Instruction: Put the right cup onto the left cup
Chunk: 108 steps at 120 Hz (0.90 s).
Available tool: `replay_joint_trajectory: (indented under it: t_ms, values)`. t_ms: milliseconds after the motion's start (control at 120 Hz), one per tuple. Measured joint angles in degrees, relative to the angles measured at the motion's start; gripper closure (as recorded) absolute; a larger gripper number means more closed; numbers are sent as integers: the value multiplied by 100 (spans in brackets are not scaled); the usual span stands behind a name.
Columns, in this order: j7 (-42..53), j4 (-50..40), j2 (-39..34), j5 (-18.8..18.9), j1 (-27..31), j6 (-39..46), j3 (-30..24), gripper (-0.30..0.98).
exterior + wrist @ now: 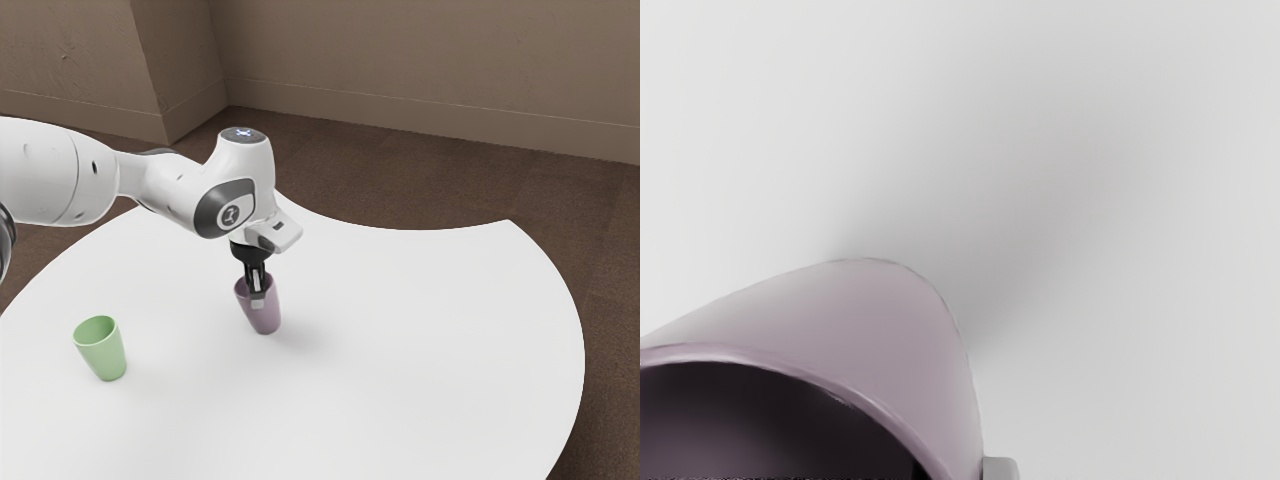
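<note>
A white table (430, 330) with a curved edge stands on a dark brown floor (400, 195), before brown walls (420, 60) with a baseboard (400, 114).

1. The first cup (106, 355) stands on the table (430, 350), near its rounded edge at the exterior view's left.
2. The second cup (264, 313) is farther in from that edge, to the exterior view's right of the first and behind it, well apart.

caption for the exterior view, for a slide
The Franka arm's gripper at the purple cup, the green cup standing apart on a white table.
</note>
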Motion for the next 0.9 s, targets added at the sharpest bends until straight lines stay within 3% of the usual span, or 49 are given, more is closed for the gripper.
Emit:
replay_joint_trajectory:
  t_ms: [275, 900]
  values:
    - [-132, -22, -198, 24, 8, -107, 9, 78]
    - [-400, -1787, -2764, 377, 943, -1047, -35, 79]
